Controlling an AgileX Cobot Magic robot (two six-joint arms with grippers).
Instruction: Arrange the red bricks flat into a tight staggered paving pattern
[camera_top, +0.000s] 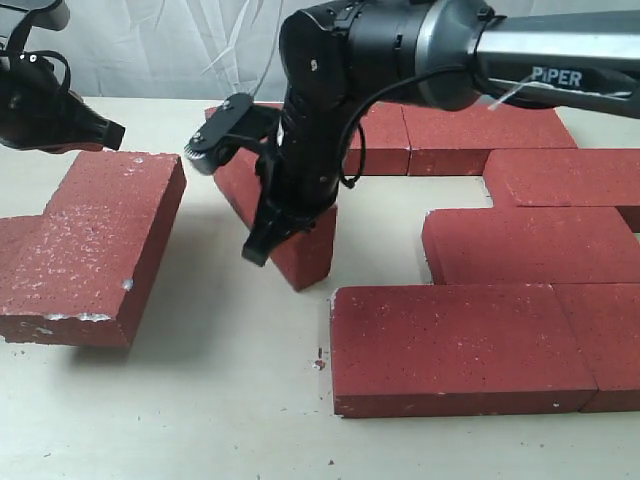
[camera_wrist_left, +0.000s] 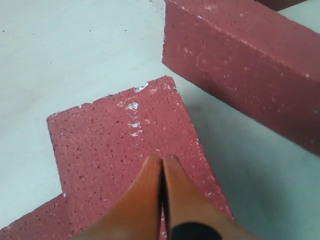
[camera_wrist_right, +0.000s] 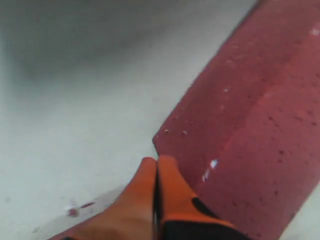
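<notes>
Several red bricks lie flat at the right, among them a front one (camera_top: 455, 345), a middle one (camera_top: 530, 245) and a back row (camera_top: 490, 130). One brick (camera_top: 300, 245) stands tilted on its edge in the middle. My right gripper (camera_top: 256, 254) reaches across, shut and empty, its tips against that brick's side. The right wrist view shows the shut fingertips (camera_wrist_right: 157, 161) at the corner of this brick (camera_wrist_right: 240, 150). At the left lies a thick flat brick (camera_top: 95, 245); my left gripper (camera_top: 112, 135) hovers shut above it. The left wrist view shows my left gripper (camera_wrist_left: 162, 159) over that brick (camera_wrist_left: 110, 145).
Another brick (camera_top: 15, 235) shows partly at the far left edge. A further brick's side (camera_wrist_left: 250, 65) is seen in the left wrist view. Small red crumbs (camera_top: 318, 362) lie on the pale table (camera_top: 230, 400). A grey curtain hangs behind.
</notes>
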